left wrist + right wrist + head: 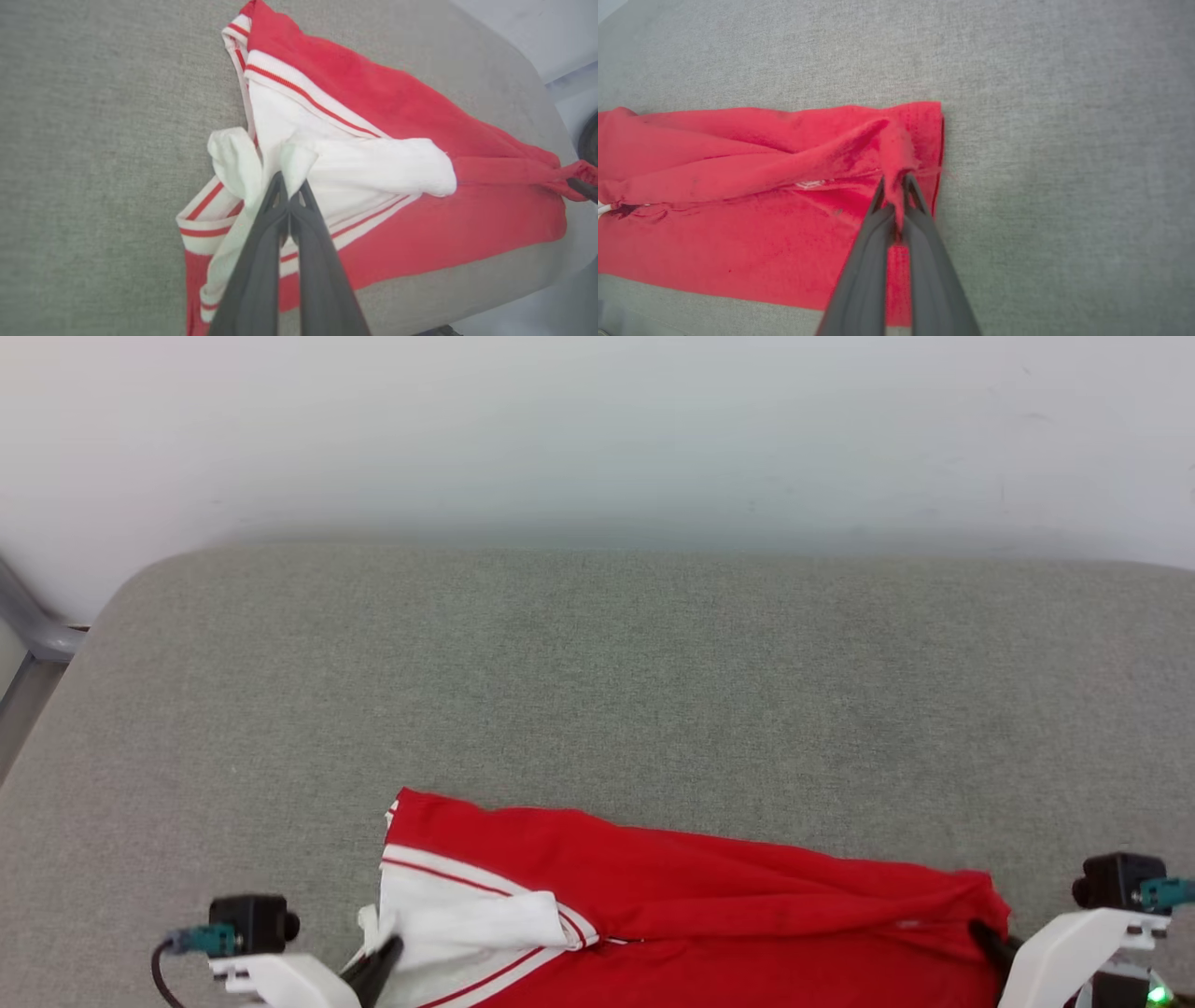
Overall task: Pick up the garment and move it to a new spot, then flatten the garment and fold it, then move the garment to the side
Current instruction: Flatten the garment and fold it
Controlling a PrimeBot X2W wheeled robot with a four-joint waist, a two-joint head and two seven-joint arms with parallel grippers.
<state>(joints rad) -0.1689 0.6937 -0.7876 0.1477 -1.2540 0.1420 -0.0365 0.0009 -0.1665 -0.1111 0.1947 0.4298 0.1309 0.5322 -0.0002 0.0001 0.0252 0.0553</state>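
The garment (691, 887) lies folded lengthwise on the grey cushion near its front edge, a red body with a white, striped sleeve at its left end. My left gripper (387, 952) is shut on a bunch of white sleeve cloth, which shows clearly between its tips (290, 186) in the left wrist view. My right gripper (985, 938) is shut on a pinch of red cloth at the garment's right end, seen up close (895, 186) in the right wrist view. A bit of white print shows at the fold near the right end.
The grey cushioned surface (597, 672) stretches wide beyond the garment toward a pale wall (597, 429). A grey metal bar (28, 625) stands at the far left corner. The cushion's rounded front edge (537, 280) drops off just below the garment.
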